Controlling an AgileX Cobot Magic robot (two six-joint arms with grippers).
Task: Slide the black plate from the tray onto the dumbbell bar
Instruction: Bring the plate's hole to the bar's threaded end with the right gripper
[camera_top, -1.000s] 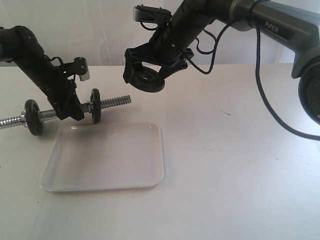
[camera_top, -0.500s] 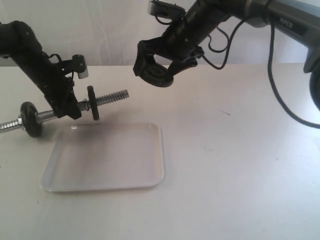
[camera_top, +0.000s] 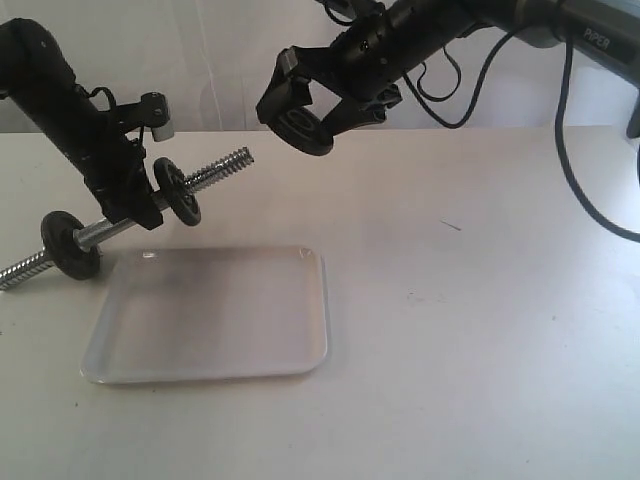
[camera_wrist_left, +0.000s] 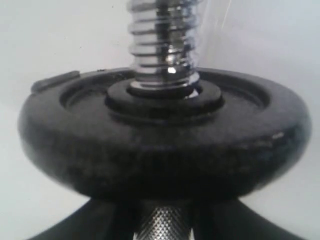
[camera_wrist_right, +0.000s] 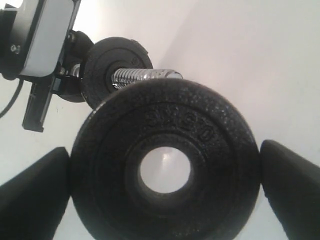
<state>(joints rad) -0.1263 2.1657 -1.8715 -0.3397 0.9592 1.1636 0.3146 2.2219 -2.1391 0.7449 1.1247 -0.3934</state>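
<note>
My right gripper (camera_top: 303, 118) is spread wide around the black plate (camera_top: 306, 130), held in the air up and to the right of the dumbbell bar's threaded end (camera_top: 232, 162). In the right wrist view the plate (camera_wrist_right: 215, 165) fills the space between the fingers (camera_wrist_right: 35, 197), and the bar end (camera_wrist_right: 145, 75) shows beyond its rim. My left gripper (camera_top: 135, 210) is shut on the dumbbell bar (camera_top: 100, 230), which tilts up to the right. Two alike discs sit on the bar, one (camera_top: 70, 246) left of the grip and one (camera_top: 178, 192) right of it. The tray (camera_top: 210, 315) lies below, holding nothing.
In the left wrist view a disc (camera_wrist_left: 165, 145) on the bar hides most of the scene, with the threaded end (camera_wrist_left: 164, 45) beyond it and the knurled middle (camera_wrist_left: 165, 227) between the fingers. A white table (camera_top: 480, 330) carries the tray. The right arm's cable (camera_top: 570, 150) hangs at the right.
The left arm has tilted the bar so that its threaded end points higher. My right gripper has risen and moved slightly right with the black plate, turning it more upright.
</note>
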